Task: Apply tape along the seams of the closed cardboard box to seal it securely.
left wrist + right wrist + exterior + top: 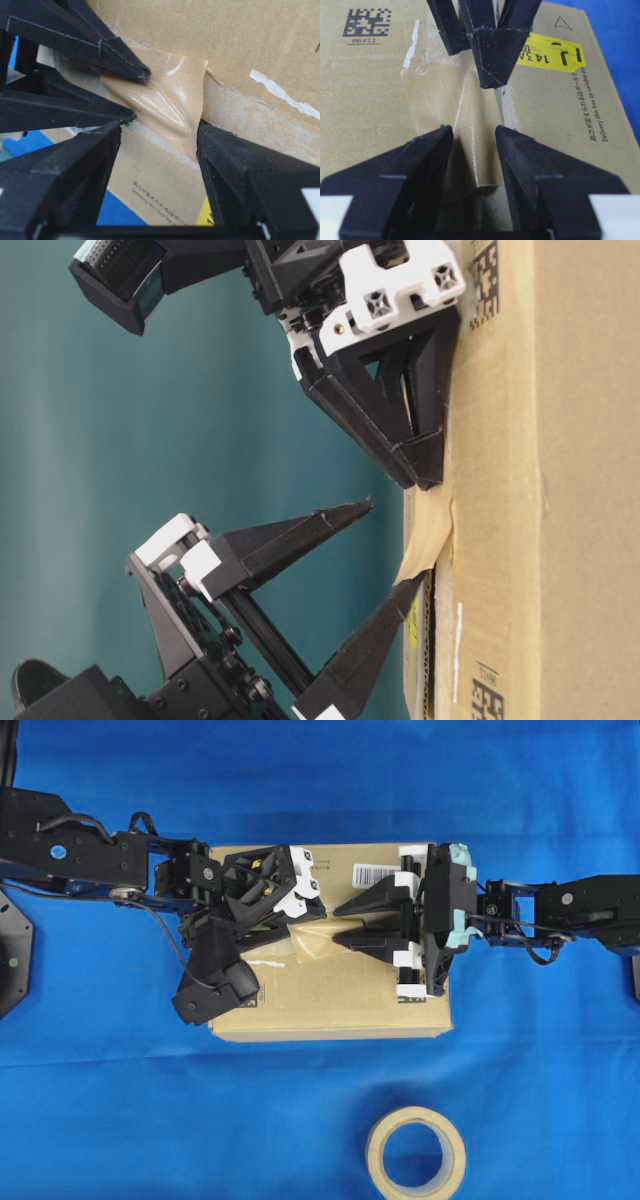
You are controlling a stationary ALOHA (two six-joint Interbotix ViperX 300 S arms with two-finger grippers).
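Observation:
The brown cardboard box point(340, 1005) lies flat on blue cloth. A tan tape point(318, 948) strip sits crumpled over the seam point(506, 107) near the box's middle. One edge is stuck down and the other lifts off the box point(430, 530). My left gripper point(160, 127) is open and rolled on its side. One finger point(230, 170) touches the tape's raised edge; the other stands clear above the box. My right gripper point(473, 129) is open, its tips down on the box either side of a fold in the tape point(435, 100).
The beige tape roll point(415, 1152) lies flat on the cloth in front of the box, towards the right. A yellow sticker point(552, 52) and a barcode label point(375, 872) mark the box's far side. Both grippers' tips crowd together over the box's middle.

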